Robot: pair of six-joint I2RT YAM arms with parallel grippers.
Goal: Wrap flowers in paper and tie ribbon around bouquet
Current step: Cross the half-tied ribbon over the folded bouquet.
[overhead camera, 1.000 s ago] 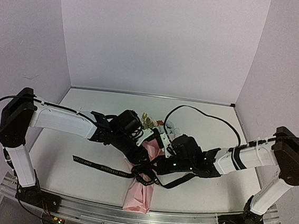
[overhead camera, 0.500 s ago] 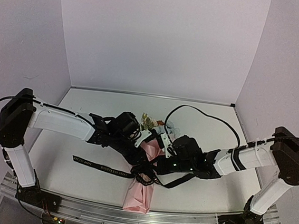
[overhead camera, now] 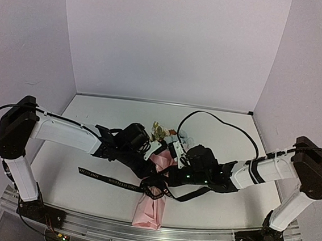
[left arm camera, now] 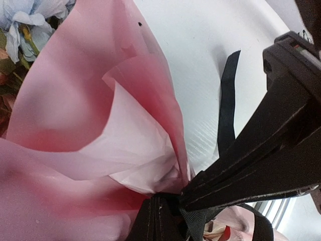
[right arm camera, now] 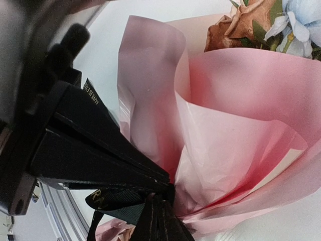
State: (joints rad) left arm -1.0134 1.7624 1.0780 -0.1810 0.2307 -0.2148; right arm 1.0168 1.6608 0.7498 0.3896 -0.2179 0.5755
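1. The bouquet (overhead camera: 151, 209) lies mid-bench, with its cone tip at 6 o'clock near the front rim and the flowers (overhead camera: 159, 130) at 12 o'clock.
2. The ribbon (overhead camera: 107, 178) crosses its waist, and one tail runs flat toward 9 o'clock.
3. There the left pincer (left arm camera: 153, 223) and the right pincer (right arm camera: 156, 221) meet, each clenched on the ribbon.
4. The bench (overhead camera: 84, 147) leaves open room at 12, 9 and 3 o'clock, up to the walls.
5. From above, the arms hide the ribbon's crossing, and both wrist views crop the blooms.

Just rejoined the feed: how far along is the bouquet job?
Done: the paper is wrapped as a cone around the flowers. In hand: the left end effector and right end effector are shut on the ribbon at its waist. Remaining: no finished knot shows; one tail lies loose on the table.
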